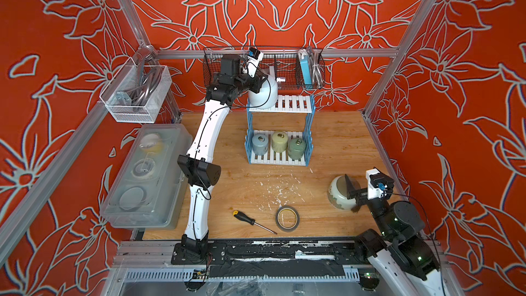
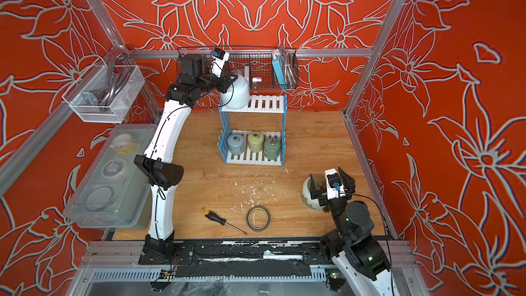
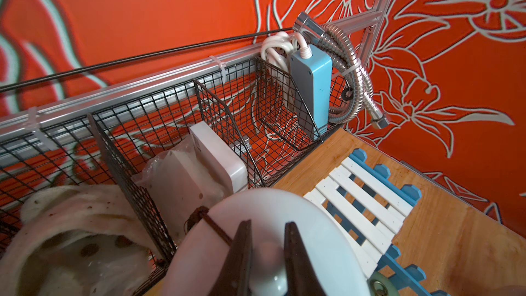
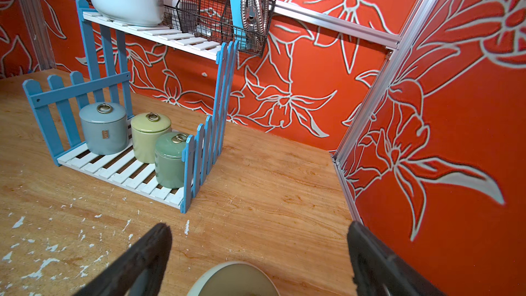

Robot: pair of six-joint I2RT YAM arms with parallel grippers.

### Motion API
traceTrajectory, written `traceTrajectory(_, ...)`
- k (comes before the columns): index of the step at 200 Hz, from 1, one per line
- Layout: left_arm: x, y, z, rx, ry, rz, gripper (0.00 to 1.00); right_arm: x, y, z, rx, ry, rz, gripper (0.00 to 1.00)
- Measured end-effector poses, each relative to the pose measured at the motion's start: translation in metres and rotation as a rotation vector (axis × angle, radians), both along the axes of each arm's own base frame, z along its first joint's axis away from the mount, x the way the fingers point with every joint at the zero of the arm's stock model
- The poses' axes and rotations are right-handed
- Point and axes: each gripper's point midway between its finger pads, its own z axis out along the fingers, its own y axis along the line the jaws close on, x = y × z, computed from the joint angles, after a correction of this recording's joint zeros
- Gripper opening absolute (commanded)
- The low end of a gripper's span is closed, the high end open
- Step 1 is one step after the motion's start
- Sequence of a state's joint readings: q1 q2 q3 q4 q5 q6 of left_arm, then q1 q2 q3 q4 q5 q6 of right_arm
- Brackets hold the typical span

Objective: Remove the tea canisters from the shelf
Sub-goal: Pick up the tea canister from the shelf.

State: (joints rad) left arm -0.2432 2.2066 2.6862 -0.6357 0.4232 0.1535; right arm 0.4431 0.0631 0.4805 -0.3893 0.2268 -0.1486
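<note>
The blue-and-white shelf (image 1: 296,103) stands at the back of the table. On its upper board sits the large white tea canister (image 1: 263,96) (image 2: 237,96). My left gripper (image 3: 269,249) is shut on that canister's lid knob, reaching in from the left (image 1: 260,81). The lower board carries three small canisters: grey-blue (image 1: 260,143), yellow-green (image 1: 280,141) and sage green (image 1: 296,147). A cream canister with an olive lid (image 1: 338,195) (image 4: 236,280) stands on the table at the right. My right gripper (image 4: 259,232) (image 2: 330,185) hangs open just above it, holding nothing.
A black wire basket (image 1: 284,64) hangs close behind the shelf's upper board. A white mesh basket (image 1: 136,95) and a clear plastic box (image 1: 145,177) line the left side. A grey tape roll (image 1: 287,219) and a screwdriver (image 1: 250,220) lie near the front edge.
</note>
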Motion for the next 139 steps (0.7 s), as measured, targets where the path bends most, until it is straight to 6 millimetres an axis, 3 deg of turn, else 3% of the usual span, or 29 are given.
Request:
traceTrajectory(57, -0.017, -0.01, 0.0, 0.003, 0.028, -0.026, 0.0, 0.0, 0.0, -0.001, -0.001, 0.002, 0.001, 0.99)
traceTrajectory(90, -0.044, -0.024, 0.002, 0.013, 0.054, -0.068, 0.0, 0.0, 0.0, -0.001, -0.001, 0.001, 0.001, 0.99)
traceTrajectory(139, -0.1, -0.038, 0.009, 0.009, 0.064, -0.143, 0.0, 0.0, 0.001, -0.001, -0.002, 0.001, 0.004, 0.99)
